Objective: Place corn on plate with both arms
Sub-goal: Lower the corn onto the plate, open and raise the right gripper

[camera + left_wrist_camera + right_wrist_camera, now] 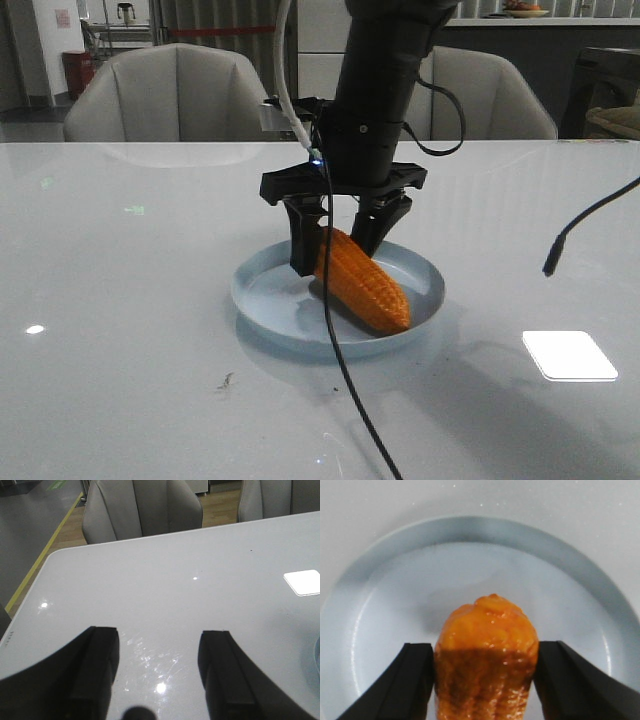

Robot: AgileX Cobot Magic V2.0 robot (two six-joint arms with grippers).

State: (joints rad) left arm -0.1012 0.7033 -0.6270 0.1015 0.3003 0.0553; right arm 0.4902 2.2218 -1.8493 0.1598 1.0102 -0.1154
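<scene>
Front view: right pincer [338, 240] over plate [262, 288] on worktop [120, 300], pinching corn [362, 282] at its upper end; corn tilted, lower tip on plate.
Left wrist view: left pincer [159, 672] spread, over bare worktop, holding nothing.
Right wrist view: corn wedged between both fingers [405, 680], touching each, plate beneath.
</scene>
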